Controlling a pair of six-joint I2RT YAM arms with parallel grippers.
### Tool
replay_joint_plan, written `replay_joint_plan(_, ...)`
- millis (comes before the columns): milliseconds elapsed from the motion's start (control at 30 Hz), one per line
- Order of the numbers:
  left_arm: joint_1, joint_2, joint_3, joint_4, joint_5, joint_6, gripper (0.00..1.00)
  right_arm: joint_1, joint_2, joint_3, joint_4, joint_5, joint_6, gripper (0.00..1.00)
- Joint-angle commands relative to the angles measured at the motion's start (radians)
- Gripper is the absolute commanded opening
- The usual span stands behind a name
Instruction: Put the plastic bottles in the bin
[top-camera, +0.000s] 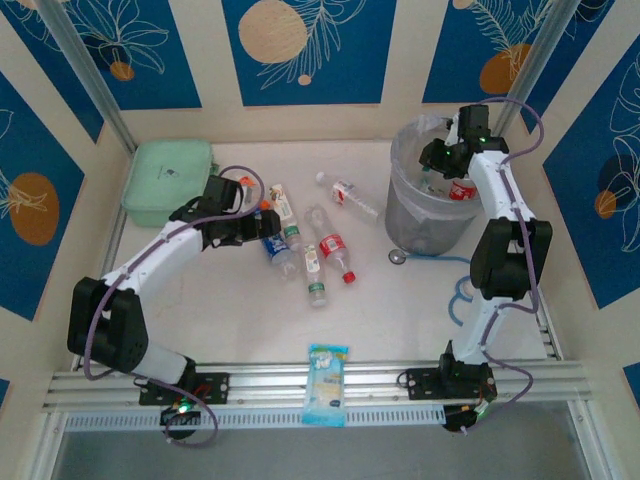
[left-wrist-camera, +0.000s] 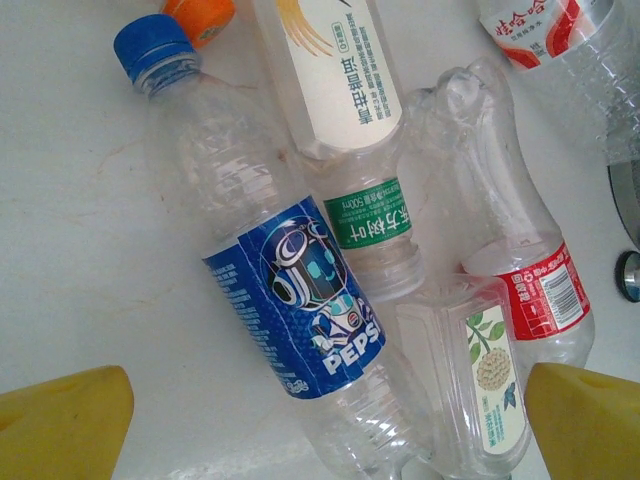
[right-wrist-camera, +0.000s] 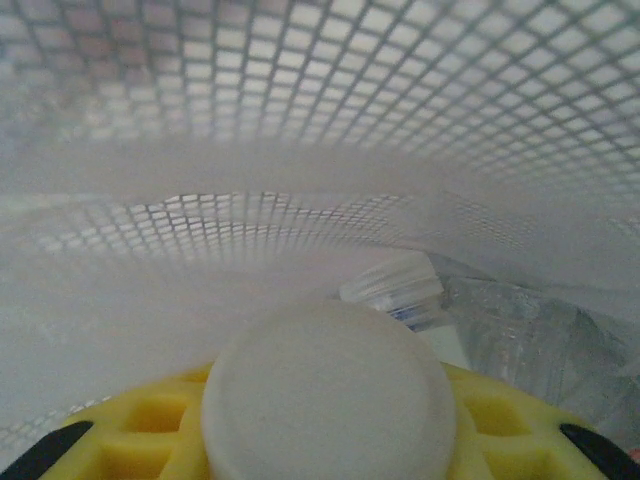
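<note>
- White table (top-camera: 200, 320): bears everything below; the arm bases stand at its near edge.
- Grey mesh bin (top-camera: 420, 225), lined with a clear bag: stands at the far right. At least one red-labelled bottle (top-camera: 462, 188) lies inside. In the right wrist view the mesh wall (right-wrist-camera: 300, 100) rises close ahead, with a clear bottle (right-wrist-camera: 400, 290) lying against it.
- Mint-green lidded box (top-camera: 168, 178): far left corner, apart from the bottles.
- Right gripper (top-camera: 437, 160): inside the mouth of the bin. In its own view the gripper (right-wrist-camera: 330, 420) has its yellow fingers (right-wrist-camera: 500, 425) opening around a bottle (right-wrist-camera: 325, 385), of which just the round white end is visible.
- Left gripper (top-camera: 256, 228): at the left edge of the bottle cluster. In its own view the gripper (left-wrist-camera: 330, 410) is released, its yellow fingers (left-wrist-camera: 70, 425) spread wide and holding nothing, above the table.
- Loose plastic bottles, mid-table between box and bin, all lying down:
  - Pepsi bottle (left-wrist-camera: 300, 300) (top-camera: 275, 245), blue label, blue cap (left-wrist-camera: 152, 48); nearest the left gripper.
  - Cream-labelled bottle (left-wrist-camera: 340, 80): touches the Pepsi bottle on its right (top-camera: 284, 206).
  - Red-banded bottle (left-wrist-camera: 530, 290): further right, red cap pointing near (top-camera: 333, 245).
  - Leaf-labelled bottle (left-wrist-camera: 490, 380): wedged between the Pepsi and red-banded ones, green band near (top-camera: 313, 268).
  - Lone bottle (top-camera: 348, 197): far side, just left of the bin.
- Blue-and-white packet (top-camera: 327, 385): flat on the near rail, centre.
- Orange cap (left-wrist-camera: 200, 15): beside the blue cap.
- Small grey disc (top-camera: 397, 257): on the table at the bin's foot.
</note>
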Motion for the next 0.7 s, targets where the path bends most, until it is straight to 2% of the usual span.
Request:
replay_joint_plan(0,0.018,0.016,0.022,0.007,0.029,0.015,1.00,-0.008,-0.049,0.038,-0.124,-0.076,0.060,0.46)
replay_joint_plan(100,0.028,0.037,0.041,0.018,0.022,-0.019,1.00,-0.023,-0.101,0.070,-0.161,-0.082,0.057,0.58)
replay_joint_plan(200,0.037,0.055,0.050,0.041,-0.056,-0.107,1.00,-0.041,-0.162,0.074,-0.188,-0.090,0.063,0.69)
replay_joint_plan(400,0.040,0.120,0.113,0.060,-0.128,-0.174,1.00,-0.087,-0.297,0.000,-0.204,-0.134,0.074,0.85)
replay_joint_plan(533,0.039,0.175,0.169,0.040,-0.183,-0.204,1.00,-0.108,-0.412,-0.077,-0.192,-0.149,0.083,0.99)
replay_joint_plan(667,0.041,0.226,0.207,0.048,-0.242,-0.212,1.00,-0.111,-0.508,-0.142,-0.208,-0.167,0.083,0.99)
